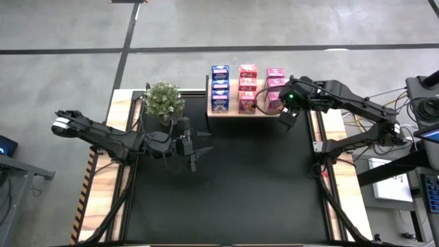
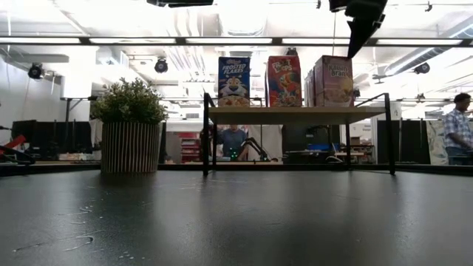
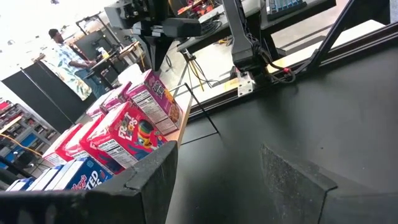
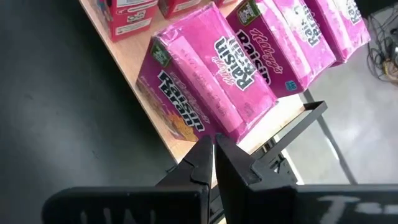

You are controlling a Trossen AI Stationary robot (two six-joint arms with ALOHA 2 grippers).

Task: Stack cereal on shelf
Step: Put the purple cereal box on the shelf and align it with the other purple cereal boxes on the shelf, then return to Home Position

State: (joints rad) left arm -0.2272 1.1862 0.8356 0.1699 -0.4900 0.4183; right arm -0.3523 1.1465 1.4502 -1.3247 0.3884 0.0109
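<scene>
The shelf (image 1: 233,112), a pale wood board on black posts, stands at the table's far edge. Cereal boxes stand on it in three rows: blue (image 1: 220,88), red (image 1: 247,88) and pink (image 1: 275,86). My right gripper (image 4: 213,144) is shut. It slants down over the shelf's right end, with its tips at the nearest pink box (image 4: 208,81). In the low view my right gripper (image 2: 353,52) hangs at that box's top right corner. My left gripper (image 1: 199,147) stands open above the table's left half, with nothing between its fingers (image 3: 292,177). My right gripper's shut fingertips (image 4: 205,142) stand at the near top corner (image 4: 200,127) of the nearest pink box, slanting down from the table's right side. I cannot tell whether they touch it. The box stands upright on the shelf board (image 4: 161,134).
A potted plant (image 1: 163,99) stands at the far left, just beyond my left arm. The black tabletop (image 1: 247,185) stretches in front of the shelf. People (image 2: 460,133) move in the room behind the table.
</scene>
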